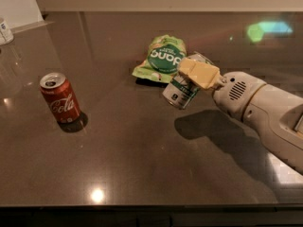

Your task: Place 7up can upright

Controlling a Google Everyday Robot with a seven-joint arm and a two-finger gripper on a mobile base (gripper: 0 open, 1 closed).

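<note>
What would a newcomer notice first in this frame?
The white arm at right, its gripper near centre, jaws shut on the tilted 7up can. Just behind lies a green snack bag, and a red Coca-Cola can stands upright at left.

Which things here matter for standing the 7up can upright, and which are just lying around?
Job:
7up can, tilted
gripper, right of centre, shut on it
table

Lying about:
Coke can, upright at left
snack bag, beside the gripper
</note>
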